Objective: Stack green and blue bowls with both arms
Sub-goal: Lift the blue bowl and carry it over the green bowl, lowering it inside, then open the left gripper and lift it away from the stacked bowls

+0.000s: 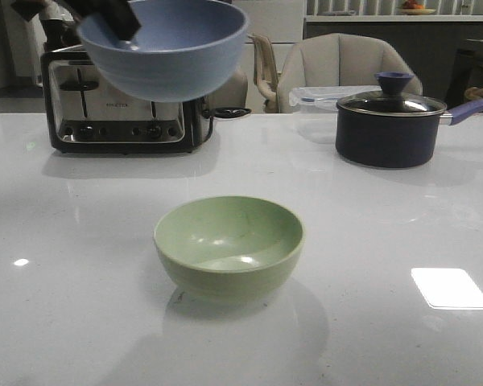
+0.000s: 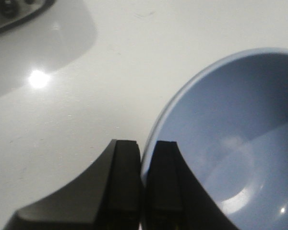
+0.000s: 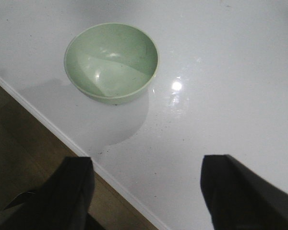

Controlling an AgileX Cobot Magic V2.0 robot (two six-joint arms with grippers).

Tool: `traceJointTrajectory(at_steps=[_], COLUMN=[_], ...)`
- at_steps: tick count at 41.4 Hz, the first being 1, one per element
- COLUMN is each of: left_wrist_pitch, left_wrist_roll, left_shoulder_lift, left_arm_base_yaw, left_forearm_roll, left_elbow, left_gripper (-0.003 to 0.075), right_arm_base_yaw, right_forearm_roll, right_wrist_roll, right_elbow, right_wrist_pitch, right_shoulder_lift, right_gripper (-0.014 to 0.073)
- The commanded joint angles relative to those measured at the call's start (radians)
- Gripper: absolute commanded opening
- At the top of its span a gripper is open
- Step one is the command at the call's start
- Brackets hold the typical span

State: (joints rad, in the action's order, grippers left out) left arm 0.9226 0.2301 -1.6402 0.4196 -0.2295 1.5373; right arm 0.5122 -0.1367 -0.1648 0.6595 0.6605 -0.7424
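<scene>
- Presently, blue bowl [image 1: 163, 50]: round, matte, dusty blue; held off the counter [image 1: 80, 241], high at the left of the front view, in front of the toaster [image 1: 121, 100]. Its mouth is tilted, opening up and toward the camera; being round, it has no long axis.
- Left hand [image 2: 143, 187]: black fingers [image 2: 122, 187] drawn together on the blue bowl's rim, one inside the bowl, one outside, as the left wrist view shows.
- Green bowl [image 1: 229, 246]: round, matte, pale sage green, of like size; upright on the counter, mouth up, near the front middle, well apart from the blue bowl and lower than it. Faint dark specks inside; glossy light patches on its inner wall.
- Right hand [image 3: 146, 201]: two black fingers spread wide apart, gripping nothing, above the counter's near edge; the green bowl lies beyond them, not touched.
- Counter: white, smooth, glossy, with bright reflections of lamps.
- Toaster: brushed metal with black base and knobs, at the back left.
- Saucepan [image 1: 390, 129]: dark body, glass lid with blue knob, bluish handle pointing right; at the back right, well apart from both bowls.
- Clear plastic container [image 1: 318, 96]: behind the saucepan.
- Chair [image 1: 346, 64]: pale, padded, beyond the counter.
- Nothing stands between the two bowls.
</scene>
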Motion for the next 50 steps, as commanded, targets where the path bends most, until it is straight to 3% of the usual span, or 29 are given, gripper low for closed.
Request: traceJointTrajectory(at_steps=[1,11,29,32,40,50], left_wrist_pitch=[-0.041,-0.03,-0.017,-0.014,-0.001,0.015], left_wrist_roll=[0.008,0.009,0.009,0.009,0.009,0.029], left_shoulder_lift=[0.014,-0.088,-0.23,-0.236,-0.236,-0.139], left_arm_base_yaw=[0.067,0.148,0.15,0.15,0.15,0.15], left_forearm_roll=[-0.032,-0.03,0.01,0.01,0.017,0.023], left_elbow=[0.026,0.026,0.025,0.025,0.025,0.03], left_gripper=[0.0098,0.0098,0.0111,0.0171,0.0435,0.0457], right_arm_base_yaw=[0.001,0.001,0.001,0.001,0.001,0.001], right_forearm_roll=[0.003,0.003,0.003,0.003,0.003,0.003], right_wrist_roll=[-0.006,-0.006,-0.006,-0.006,-0.006,-0.006], right_elbow=[0.028,0.028,0.028,0.028,0.028,0.028], right_wrist_pitch=[-0.064,-0.064,-0.064,-0.064,-0.064,-0.064], right_shoulder_lift=[0.006,0.006,0.006,0.006,0.006,0.006], right_gripper=[0.0568,0.0568,0.0568,0.0568,0.0568,0.0568])
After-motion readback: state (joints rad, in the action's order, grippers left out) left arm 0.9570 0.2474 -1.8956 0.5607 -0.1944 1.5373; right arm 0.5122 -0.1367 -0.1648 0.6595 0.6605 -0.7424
